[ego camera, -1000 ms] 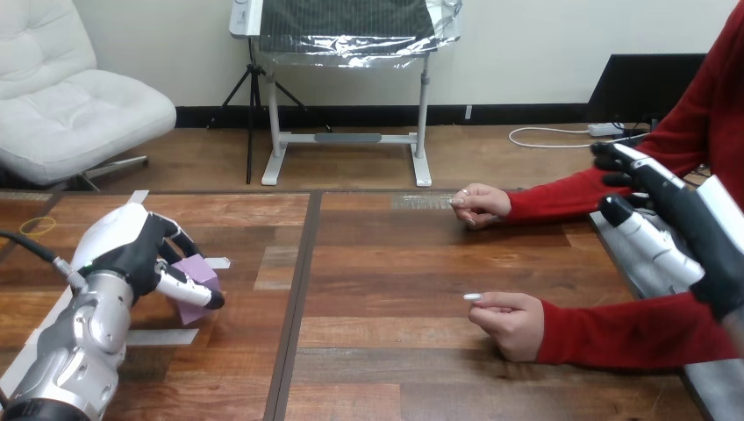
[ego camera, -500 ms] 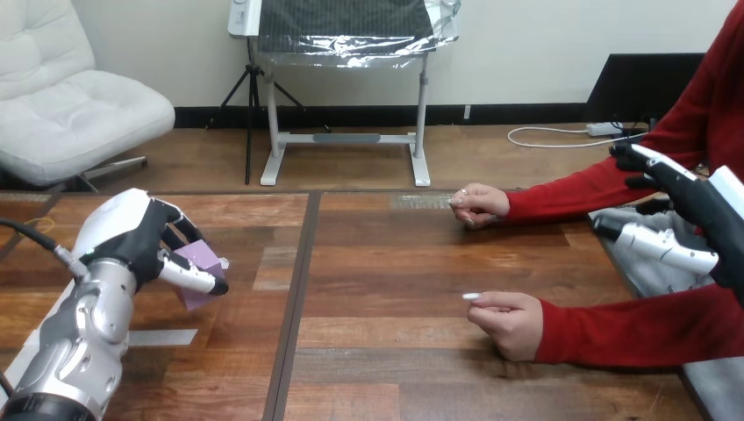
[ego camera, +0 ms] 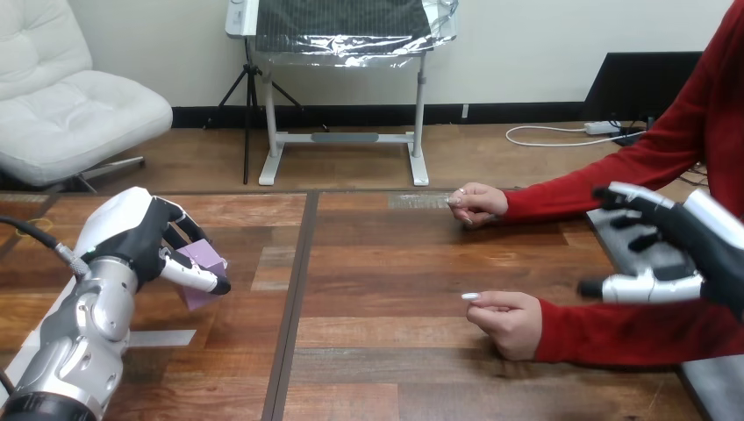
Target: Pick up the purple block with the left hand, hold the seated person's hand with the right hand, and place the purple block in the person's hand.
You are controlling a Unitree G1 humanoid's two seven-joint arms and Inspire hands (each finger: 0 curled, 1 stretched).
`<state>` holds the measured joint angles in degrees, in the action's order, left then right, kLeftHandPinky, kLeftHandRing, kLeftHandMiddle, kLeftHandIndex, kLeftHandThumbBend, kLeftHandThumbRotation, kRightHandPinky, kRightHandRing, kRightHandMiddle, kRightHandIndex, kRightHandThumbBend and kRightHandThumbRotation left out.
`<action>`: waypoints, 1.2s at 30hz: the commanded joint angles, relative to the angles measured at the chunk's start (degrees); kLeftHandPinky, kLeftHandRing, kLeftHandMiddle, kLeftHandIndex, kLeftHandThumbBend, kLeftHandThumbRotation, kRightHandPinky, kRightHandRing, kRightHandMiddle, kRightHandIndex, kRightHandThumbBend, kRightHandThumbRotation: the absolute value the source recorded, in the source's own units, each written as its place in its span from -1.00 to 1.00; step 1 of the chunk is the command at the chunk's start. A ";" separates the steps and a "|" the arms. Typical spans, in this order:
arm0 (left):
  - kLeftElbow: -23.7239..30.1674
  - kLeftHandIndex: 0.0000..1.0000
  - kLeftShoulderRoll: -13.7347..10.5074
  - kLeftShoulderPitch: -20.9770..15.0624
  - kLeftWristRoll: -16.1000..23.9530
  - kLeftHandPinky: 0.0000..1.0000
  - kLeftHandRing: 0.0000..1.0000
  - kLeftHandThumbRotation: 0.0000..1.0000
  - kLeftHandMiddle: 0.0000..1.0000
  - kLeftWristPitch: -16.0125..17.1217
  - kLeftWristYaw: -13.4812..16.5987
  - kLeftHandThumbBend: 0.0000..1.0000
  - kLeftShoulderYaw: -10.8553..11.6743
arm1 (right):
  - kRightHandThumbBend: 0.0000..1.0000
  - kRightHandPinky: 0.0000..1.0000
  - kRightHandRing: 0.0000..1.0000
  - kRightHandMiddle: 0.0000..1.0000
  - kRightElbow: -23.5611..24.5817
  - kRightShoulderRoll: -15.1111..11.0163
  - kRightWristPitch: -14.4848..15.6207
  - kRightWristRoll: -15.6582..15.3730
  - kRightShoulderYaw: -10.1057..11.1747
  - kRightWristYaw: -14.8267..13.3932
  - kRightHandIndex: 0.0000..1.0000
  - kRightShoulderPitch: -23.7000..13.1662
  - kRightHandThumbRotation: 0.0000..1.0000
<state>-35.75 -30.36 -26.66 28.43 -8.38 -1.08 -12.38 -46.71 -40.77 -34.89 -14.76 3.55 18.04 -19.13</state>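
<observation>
My left hand (ego camera: pixel 140 237) is at the left of the table, its fingers and thumb curled round the purple block (ego camera: pixel 200 272), which hangs a little above the wood. My right hand (ego camera: pixel 693 254) is open at the right edge, fingers spread, thumb pointing left just above the person's red sleeve. It stands apart from the person's near hand (ego camera: pixel 507 320), which rests on the table as a loose fist. The person's far hand (ego camera: pixel 478 203) lies closed further back on the table.
A strip of pale tape (ego camera: pixel 162 338) lies on the table under my left arm. A yellow rubber band (ego camera: pixel 37 225) sits at the far left. A dark seam (ego camera: pixel 294 298) runs down the wooden table between the two boards.
My left hand lifted the purple block off the table. My right hand came down and leftward toward the person's near forearm. The person's hands stayed still.
</observation>
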 commanded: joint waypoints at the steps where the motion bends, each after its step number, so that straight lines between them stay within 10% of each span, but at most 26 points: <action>1: 3.29 -0.04 -0.18 -2.23 -0.57 -0.26 -0.13 -1.00 -0.02 0.11 0.18 0.39 1.43 | 1.00 0.47 0.70 0.78 -2.36 -2.84 -2.07 -0.98 -1.51 0.59 0.81 -6.76 -0.56; 36: 3.87 -0.05 -0.22 -2.50 -1.75 -0.29 -0.15 -1.00 -0.02 -0.68 -0.63 0.38 1.61 | 1.00 0.80 0.76 0.80 -6.78 -6.00 2.38 -13.14 -11.81 0.65 0.81 -12.89 -0.82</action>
<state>-35.14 -30.36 -26.65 26.89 -9.47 -1.95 -12.00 -53.18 -45.52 -32.43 -27.02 -6.97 19.74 -27.21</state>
